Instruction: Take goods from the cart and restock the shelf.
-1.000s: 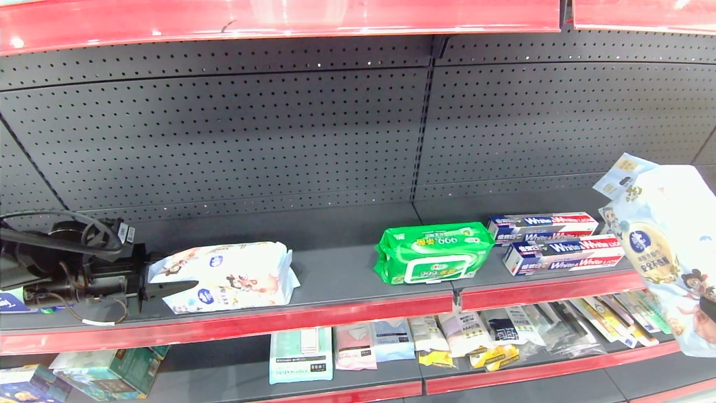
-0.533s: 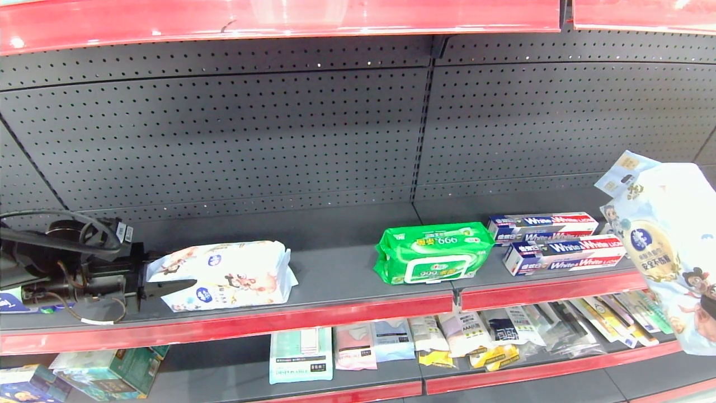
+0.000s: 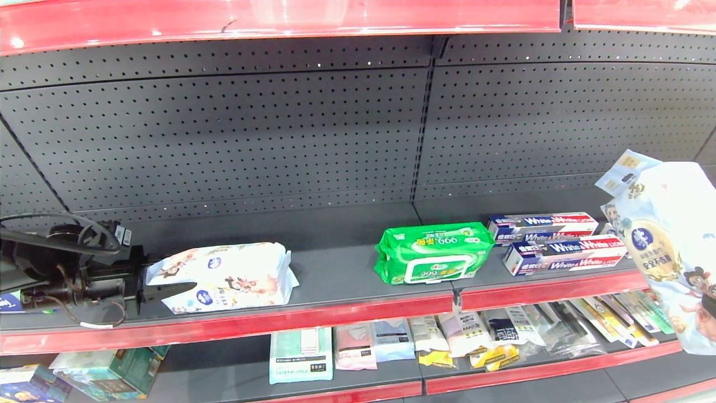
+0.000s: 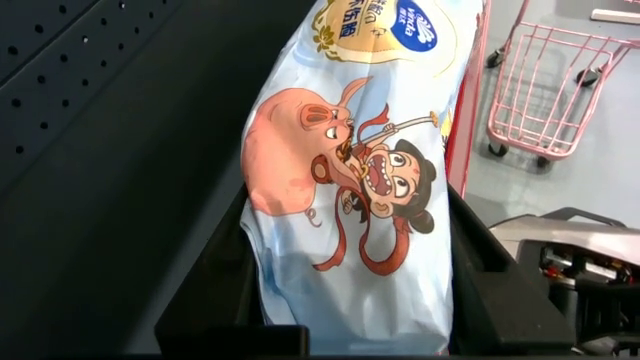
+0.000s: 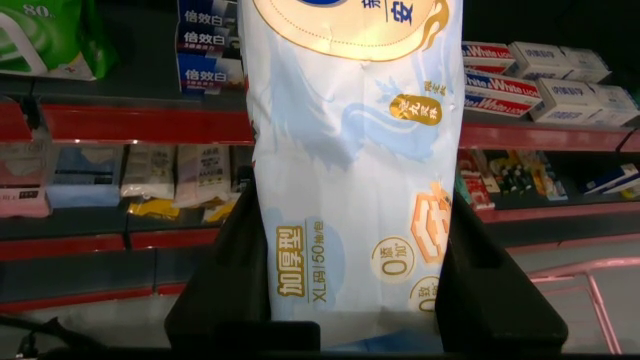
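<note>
– Little has moved, as far as I can tell: the second white pack (image 3: 665,246) at the right sits a touch higher than half a second ago, and the left arm has barely budged.

– So which step is this?

– Placing. The left gripper (image 4: 350,230) has its fingers pressed against both sides of the first white pack (image 3: 224,277), which lies on its side on the shelf (image 3: 335,280), well left of the green wipes (image 3: 430,252). I judge that pack is down and only waits to be let go.

– And the right arm?

– The right gripper (image 5: 350,200) clamps the second white pack upright in the air, in front of the shelf's right end, near the toothpaste boxes (image 3: 559,246).

– Next move?

– Spread the left fingers and draw straight back, so the soft pack isn't dragged toward the red rail. Then the right pack needs bare board; the gap between the first white pack and the green wipes looks the likeliest spot. The pink cart (image 4: 560,90) stands behind for more.
</note>
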### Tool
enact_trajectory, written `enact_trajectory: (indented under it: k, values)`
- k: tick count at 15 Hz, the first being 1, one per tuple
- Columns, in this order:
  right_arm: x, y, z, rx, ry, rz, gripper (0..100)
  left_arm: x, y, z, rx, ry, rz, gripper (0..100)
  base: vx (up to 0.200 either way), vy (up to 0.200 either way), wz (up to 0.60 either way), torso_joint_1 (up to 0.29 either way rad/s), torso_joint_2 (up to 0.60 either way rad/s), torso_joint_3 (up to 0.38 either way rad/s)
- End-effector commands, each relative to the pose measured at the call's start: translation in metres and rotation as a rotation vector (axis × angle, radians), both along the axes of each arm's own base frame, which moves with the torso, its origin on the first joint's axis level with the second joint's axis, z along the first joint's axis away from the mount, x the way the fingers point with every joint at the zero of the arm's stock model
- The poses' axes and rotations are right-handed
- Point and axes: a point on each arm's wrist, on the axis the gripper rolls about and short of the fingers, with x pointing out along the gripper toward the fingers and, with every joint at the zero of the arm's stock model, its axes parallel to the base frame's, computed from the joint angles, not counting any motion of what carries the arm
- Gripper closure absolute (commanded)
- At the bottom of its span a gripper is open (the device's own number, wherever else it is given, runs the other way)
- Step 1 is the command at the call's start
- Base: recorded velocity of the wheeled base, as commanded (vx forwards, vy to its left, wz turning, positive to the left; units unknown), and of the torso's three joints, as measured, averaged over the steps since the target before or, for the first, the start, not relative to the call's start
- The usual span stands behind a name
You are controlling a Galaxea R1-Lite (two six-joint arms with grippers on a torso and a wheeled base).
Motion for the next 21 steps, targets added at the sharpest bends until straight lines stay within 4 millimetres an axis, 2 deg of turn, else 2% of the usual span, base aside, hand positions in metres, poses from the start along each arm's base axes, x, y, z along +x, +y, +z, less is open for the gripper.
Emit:
enact_trajectory:
  k: [1, 6, 9, 14, 17, 21]
  values:
    - [0.000, 0.000, 0.000, -0.001, -0.002, 0.000, 100, -0.001, -0.001, -0.002, -0.003, 0.006, -0.001, 0, 0.000, 0.000, 0.00, 0.000, 0.00, 0.000]
    - [-0.001, 0.000, 0.000, -0.009, -0.001, -0.004, 100, -0.007, 0.001, -0.003, -0.022, 0.039, 0.008, 0, 0.000, 0.000, 0.00, 0.000, 0.00, 0.000]
    - [0.000, 0.000, 0.000, -0.011, 0.000, 0.000, 100, -0.010, 0.004, 0.003, -0.018, 0.016, 0.018, 0, 0.000, 0.000, 0.00, 0.000, 0.00, 0.000]
    - [0.001, 0.000, -0.001, -0.015, 0.011, 0.000, 100, -0.026, 0.021, 0.031, 0.001, -0.047, 0.085, 0, 0.000, 0.000, 0.00, 0.000, 0.00, 0.000]
    - [0.001, 0.000, -0.002, -0.013, 0.017, 0.006, 100, -0.047, 0.016, 0.047, -0.026, -0.055, 0.092, 0, 0.000, 0.000, 0.00, 0.000, 0.00, 0.000]
    - [0.001, 0.001, -0.003, -0.011, 0.015, 0.009, 100, -0.062, 0.016, 0.062, -0.010, -0.094, 0.115, 0, 0.000, 0.000, 0.00, 0.000, 0.00, 0.000]
